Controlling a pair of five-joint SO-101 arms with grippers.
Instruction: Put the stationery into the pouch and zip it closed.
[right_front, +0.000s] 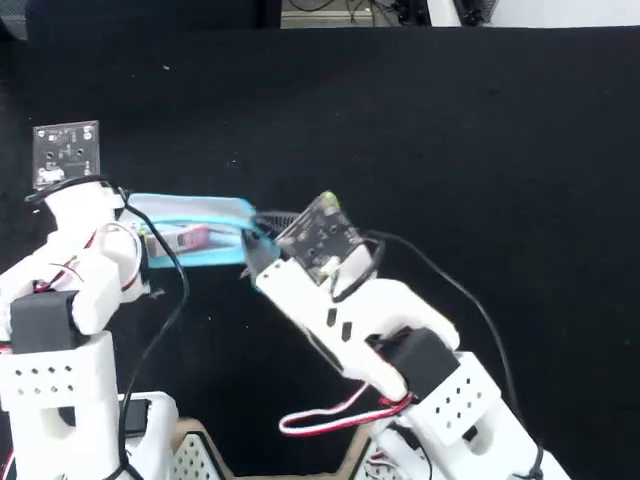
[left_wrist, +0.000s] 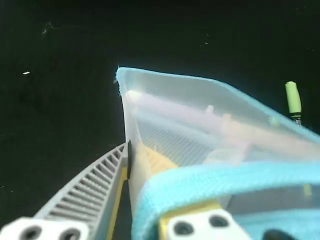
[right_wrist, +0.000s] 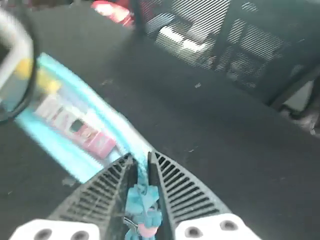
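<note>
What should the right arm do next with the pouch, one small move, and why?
Likely let go of the pouch end and move away to the right, toward the green pen still outside the pouch. The right gripper has its jaws shut on the pouch at one end, the left gripper clamps the other end, and a pink item lies inside. Zip progress is unclear.

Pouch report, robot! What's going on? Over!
Left gripper shut on end of translucent blue-edged pouch. Right gripper shut on its other end. Pink stationery inside.
</note>
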